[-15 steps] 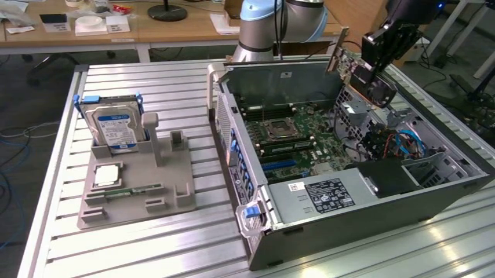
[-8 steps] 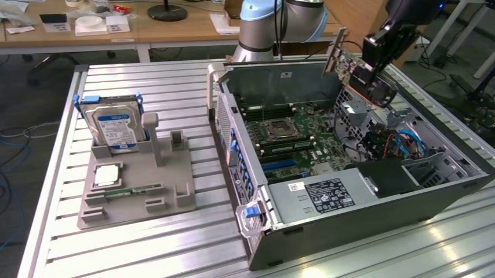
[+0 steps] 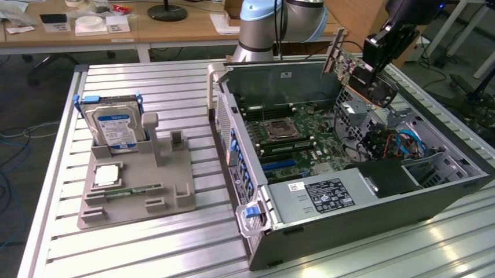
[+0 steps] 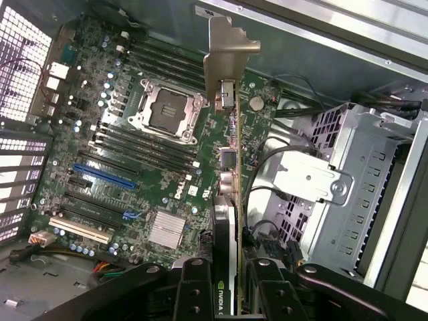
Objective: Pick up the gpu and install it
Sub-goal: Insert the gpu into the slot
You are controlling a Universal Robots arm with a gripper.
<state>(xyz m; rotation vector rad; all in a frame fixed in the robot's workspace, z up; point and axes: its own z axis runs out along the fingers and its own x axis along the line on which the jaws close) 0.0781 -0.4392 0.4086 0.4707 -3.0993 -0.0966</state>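
Note:
The gpu [image 3: 365, 76] hangs tilted above the far right corner of the open computer case [image 3: 433, 200], its silver bracket [image 3: 337, 51] pointing to the exterior view's left. My gripper [image 3: 381, 58] is shut on it from above. In the wrist view I see the gpu [image 4: 231, 200] edge-on, its bracket [image 4: 227, 53] farthest from the camera and the black fingers [image 4: 194, 287] clamped on either side of the card. It hovers apart from the green motherboard [image 4: 134, 147], to one side of the blue slot [image 4: 103, 175].
A grey fixture tray [image 3: 166, 197] on the slatted table holds a silver hard drive with a blue label [image 3: 116, 124] and a slim memory stick [image 3: 135, 190]. Inside the case are a power supply [image 3: 332, 194], a metal drive cage [image 4: 348, 174] and cables [image 3: 402, 145].

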